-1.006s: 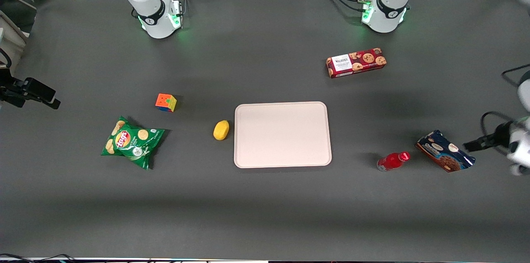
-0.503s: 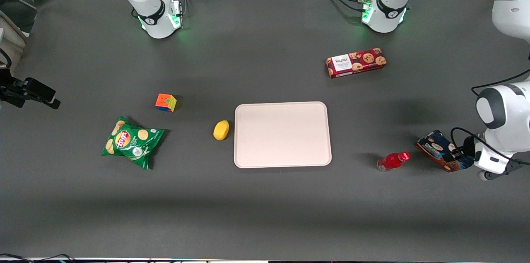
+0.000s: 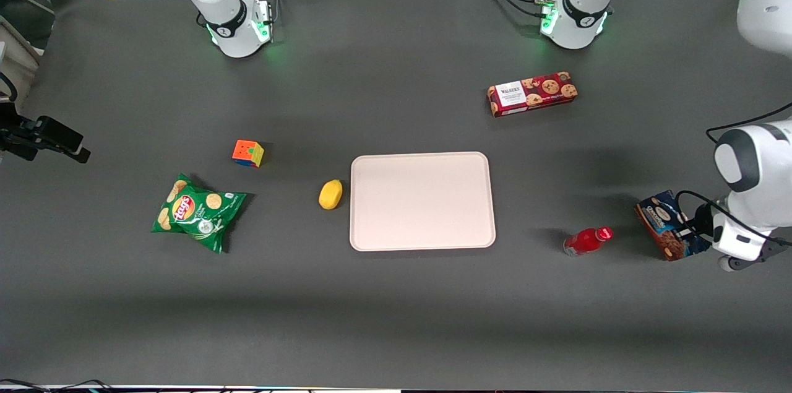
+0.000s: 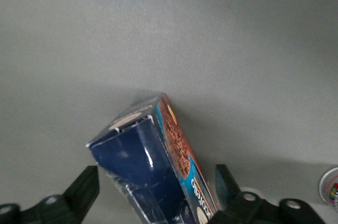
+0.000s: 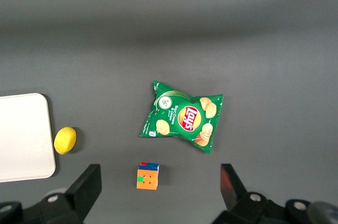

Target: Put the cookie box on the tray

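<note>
1. navy-blue cardboard first: the cookie box [image 3: 668, 223] sits at the working arm's end of the table [image 3: 396, 319], tipped up on an edge rather than lying flat, with its brown cookie picture facing up and sideways.
2. the left arm's gripper [image 3: 692, 227] is at the end of the box that points away from the tray; in the wrist view the box [image 4: 153, 166] stands between the two black fingers [image 4: 84, 188], which are spread to either side of it. whether the pads actually press the carton is hard to judge, since a sliver of table seems to show on each side.
3. the tray [image 3: 422, 201], pale pinkish-white with rounded corners, lies flat near the middle of the table, well apart from the box and with nothing on it.
4. between tray and box lies a red bottle [image 3: 586, 240] on its side, near the box but not touching it.
5. a red cookie carton [image 3: 532, 93] lies farther from the front camera than the tray, near the working arm's base.
6. a yellow lemon [image 3: 330, 194] sits just beside the tray's edge toward the parked arm's end; farther that way are a colour cube [image 3: 247, 153] and a green bag of lay's chips [image 3: 197, 211].
</note>
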`<state>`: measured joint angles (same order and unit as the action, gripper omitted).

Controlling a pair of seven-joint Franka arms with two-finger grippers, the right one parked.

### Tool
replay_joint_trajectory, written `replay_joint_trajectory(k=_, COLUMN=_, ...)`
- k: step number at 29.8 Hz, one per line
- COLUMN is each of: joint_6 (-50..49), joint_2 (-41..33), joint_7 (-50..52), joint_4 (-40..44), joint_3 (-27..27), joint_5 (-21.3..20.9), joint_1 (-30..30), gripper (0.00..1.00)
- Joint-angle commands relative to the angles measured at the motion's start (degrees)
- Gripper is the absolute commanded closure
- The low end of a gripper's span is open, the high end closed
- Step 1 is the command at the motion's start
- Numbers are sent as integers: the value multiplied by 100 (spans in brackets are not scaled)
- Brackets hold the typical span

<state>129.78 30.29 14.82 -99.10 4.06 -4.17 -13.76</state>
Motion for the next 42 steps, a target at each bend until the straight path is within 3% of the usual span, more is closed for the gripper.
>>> replay_joint_trajectory(k=1, joint_6=-1286, joint_2=-462, joint_7=100, joint_4=636, joint_3=182, joint_5=-23, joint_1=31, gripper=100)
replay_joint_trajectory(k=11, joint_6=-4107, joint_2=-533, joint_7=126, joint_4=2877, joint_3=779, joint_5=-23, joint_1=48, gripper=100)
replay_joint_trajectory(k=20, joint_6=-5472, joint_2=-629, joint_7=925, joint_4=4153, joint_3=2114, joint_5=4, joint_1=57, gripper=100)
replay_joint_trajectory(k=29, joint_6=-5113, joint_2=-718, joint_7=2042, joint_4=3707, joint_3=3767, joint_5=-23, joint_1=66, gripper=100)
replay_joint_trajectory(k=36, joint_6=-3198, joint_2=-700, joint_7=2280, joint_4=1844, joint_3=4216, joint_5=-102, joint_1=110, gripper=100)
replay_joint_trajectory(k=42, joint_6=-1914, joint_2=-551, joint_7=2385, joint_4=674, joint_3=4234, joint_5=-576, joint_1=215, gripper=100)
